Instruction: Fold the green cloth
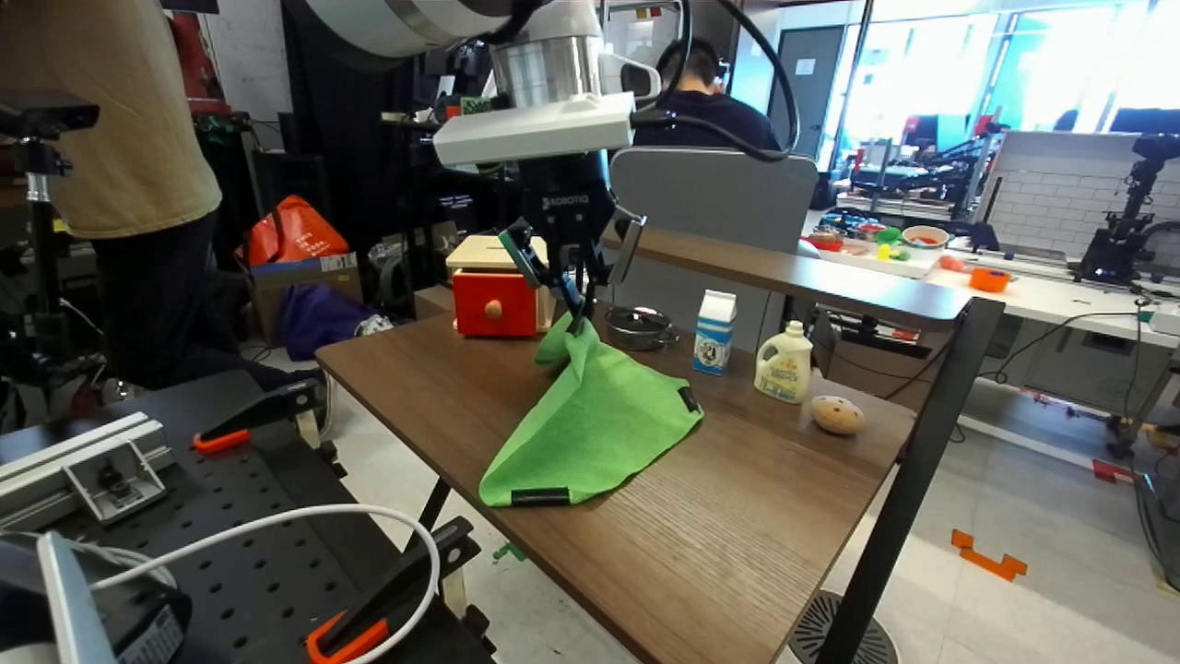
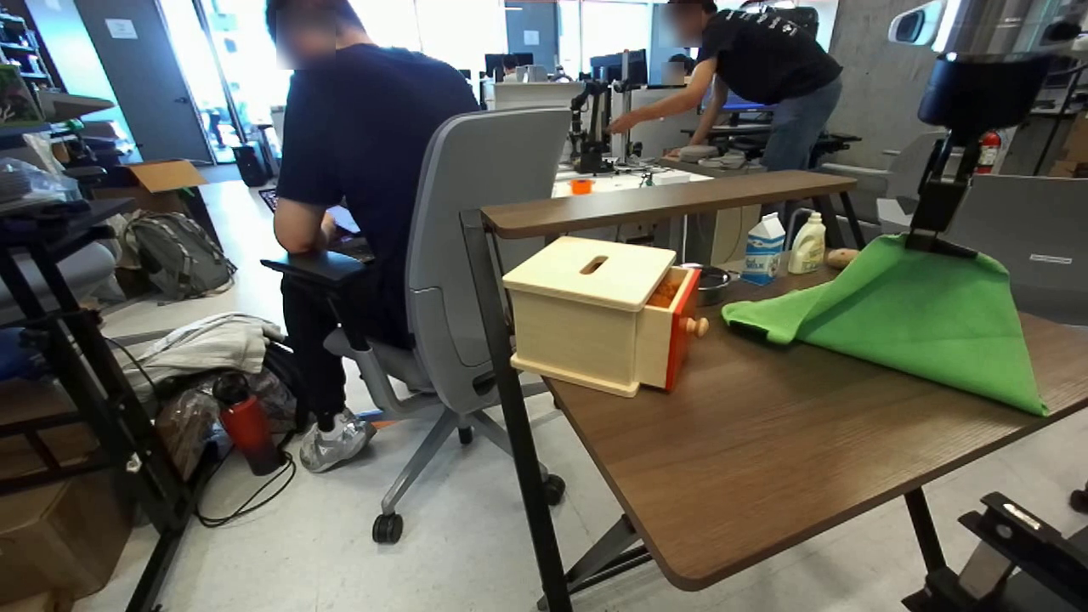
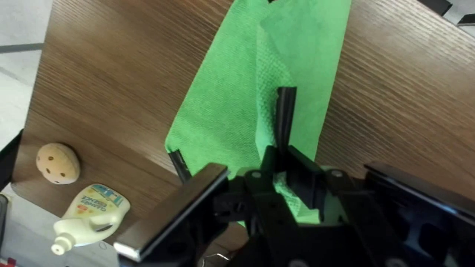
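Observation:
The green cloth (image 1: 604, 424) lies partly on the brown table (image 1: 728, 553), with black strips at its corners. One part of it is lifted into a peak. My gripper (image 1: 581, 321) points down with its fingers closed on that raised part. In an exterior view the cloth (image 2: 926, 319) hangs from the fingertips (image 2: 939, 242) and slopes down to the table. In the wrist view the fingertips (image 3: 280, 154) pinch a black strip (image 3: 285, 111) on a lifted fold, above the flat part of the cloth (image 3: 219, 115). The cloth right under the gripper is mostly hidden.
A wooden box with a red drawer (image 1: 495, 304) stands beside the cloth; the drawer (image 2: 671, 327) is partly open. A metal pan (image 1: 639, 327), a milk carton (image 1: 713, 334), a cream bottle (image 1: 784, 364) and a potato-like toy (image 1: 837, 415) line the back. A raised shelf (image 1: 811, 272) runs behind them.

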Robot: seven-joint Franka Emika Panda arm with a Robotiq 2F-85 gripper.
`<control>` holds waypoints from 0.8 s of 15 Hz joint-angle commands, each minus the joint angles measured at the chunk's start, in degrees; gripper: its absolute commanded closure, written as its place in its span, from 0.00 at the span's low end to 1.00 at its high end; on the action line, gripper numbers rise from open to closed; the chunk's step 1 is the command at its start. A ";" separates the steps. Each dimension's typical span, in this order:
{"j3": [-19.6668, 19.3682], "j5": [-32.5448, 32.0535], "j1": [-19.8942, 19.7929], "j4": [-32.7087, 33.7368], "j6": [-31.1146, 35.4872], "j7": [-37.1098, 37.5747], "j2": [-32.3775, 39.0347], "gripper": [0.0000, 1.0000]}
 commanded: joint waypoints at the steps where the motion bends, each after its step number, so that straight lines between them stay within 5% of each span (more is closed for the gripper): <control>1: -0.37 2.75 -1.79 3.53 -1.66 -3.19 1.92 0.97; 12: 0.58 8.39 -6.76 18.89 -7.21 -8.65 13.15 0.97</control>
